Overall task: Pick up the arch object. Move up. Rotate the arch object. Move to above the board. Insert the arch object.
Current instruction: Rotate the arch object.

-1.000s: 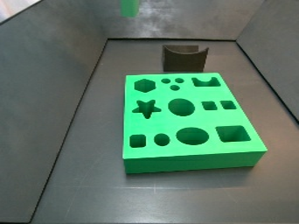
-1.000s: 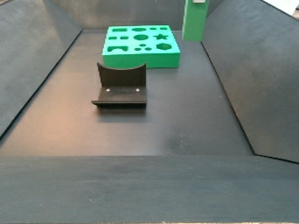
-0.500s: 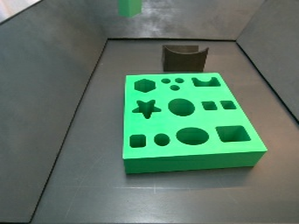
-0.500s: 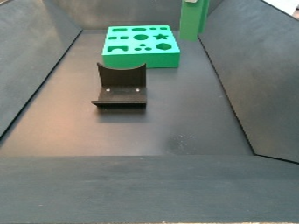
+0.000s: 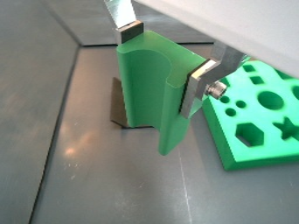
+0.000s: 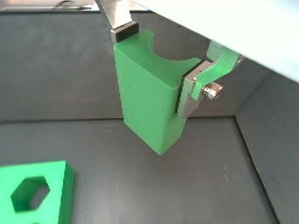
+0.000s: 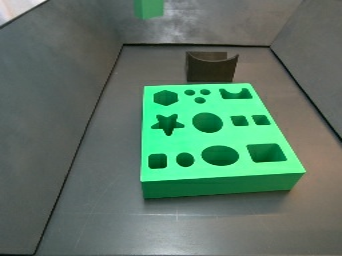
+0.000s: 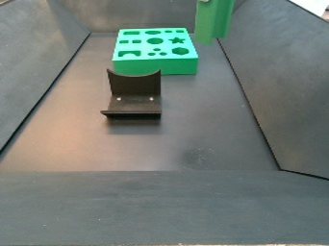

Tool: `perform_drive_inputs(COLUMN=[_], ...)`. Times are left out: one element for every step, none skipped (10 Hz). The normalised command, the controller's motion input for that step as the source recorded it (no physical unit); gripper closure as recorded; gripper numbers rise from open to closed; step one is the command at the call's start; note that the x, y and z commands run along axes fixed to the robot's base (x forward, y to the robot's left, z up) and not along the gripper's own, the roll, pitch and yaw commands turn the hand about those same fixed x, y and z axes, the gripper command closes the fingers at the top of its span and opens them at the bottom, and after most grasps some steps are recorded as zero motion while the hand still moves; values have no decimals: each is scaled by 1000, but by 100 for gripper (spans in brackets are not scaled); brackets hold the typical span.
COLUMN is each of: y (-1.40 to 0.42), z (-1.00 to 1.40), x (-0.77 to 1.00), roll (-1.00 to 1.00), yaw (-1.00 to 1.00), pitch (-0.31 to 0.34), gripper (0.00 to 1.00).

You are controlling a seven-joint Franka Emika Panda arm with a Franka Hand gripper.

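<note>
Dark floor below, and the arch object (image 5: 155, 92) hangs upright, long axis vertical (notch end up), high off the board's (image 8: 156, 50) right side, clamped in the gripper (image 5: 170, 54).

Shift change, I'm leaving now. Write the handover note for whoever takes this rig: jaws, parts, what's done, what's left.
Gripper: jaws shut on the arch object, held in the air, clear of the floor.
The arch object hangs at the top edge in both side views, not yet above the board.
The board lies flat on the floor; its cut-outs look unfilled. The fixture stands apart from it.
Done: pick and lift.
Left: move above the board, then insert. The gripper has rotated.
</note>
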Motion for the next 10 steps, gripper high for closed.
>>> perform_drive_inputs(y=[4, 0, 1, 2, 3, 3, 4, 5, 5, 6], z=[1, 0, 0, 0, 0, 0, 1, 1, 1, 2], x=[6, 0, 0, 0, 0, 0, 0, 1, 1, 1], roll=[1, 0, 0, 0, 0, 0, 0, 0, 1, 1], yaw=[-465, -1000, -1000, -1000, -1000, -1000, -1000, -1000, -867, -709], pitch=[15, 6, 6, 7, 8, 8, 11, 12, 14, 14], gripper=[100, 100, 100, 100, 100, 100, 100, 100, 100, 100])
